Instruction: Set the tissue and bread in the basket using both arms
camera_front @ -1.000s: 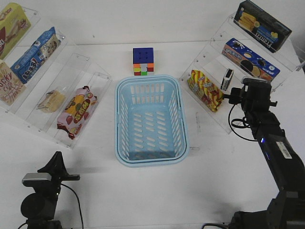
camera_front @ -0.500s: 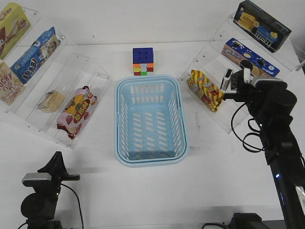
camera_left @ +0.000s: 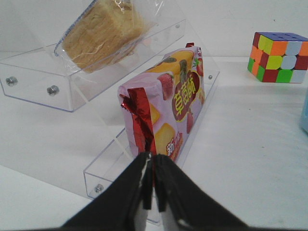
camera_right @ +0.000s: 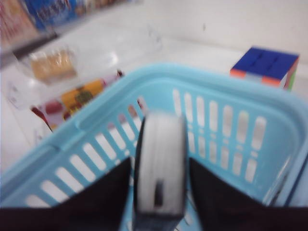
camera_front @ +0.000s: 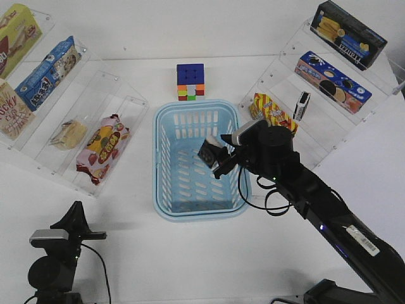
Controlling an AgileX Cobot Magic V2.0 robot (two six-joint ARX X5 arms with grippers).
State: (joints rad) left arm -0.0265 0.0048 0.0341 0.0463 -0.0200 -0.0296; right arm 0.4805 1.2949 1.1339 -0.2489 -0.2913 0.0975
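Tissue, clamped in the right gripper, hangs above the basket in the front view. Left wrist view: left gripper pressed together near the snack bag; bread shelved behind. Right wrist view: tissue between fingers, over the basket.

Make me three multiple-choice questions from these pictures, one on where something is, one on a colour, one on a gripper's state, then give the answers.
1. Where is the bread?
A. in the basket
B. on the left-side clear shelf
C. beside the cube

2. What colour is the basket?
A. light blue
B. red
C. white

3. What is the right gripper doing?
A. hanging open
B. pinching a cable
C. holding the tissue pack

Answers:
B, the bread lies on the shelf.
A, the basket is light blue.
C, the right gripper clamps the tissue pack over the basket.
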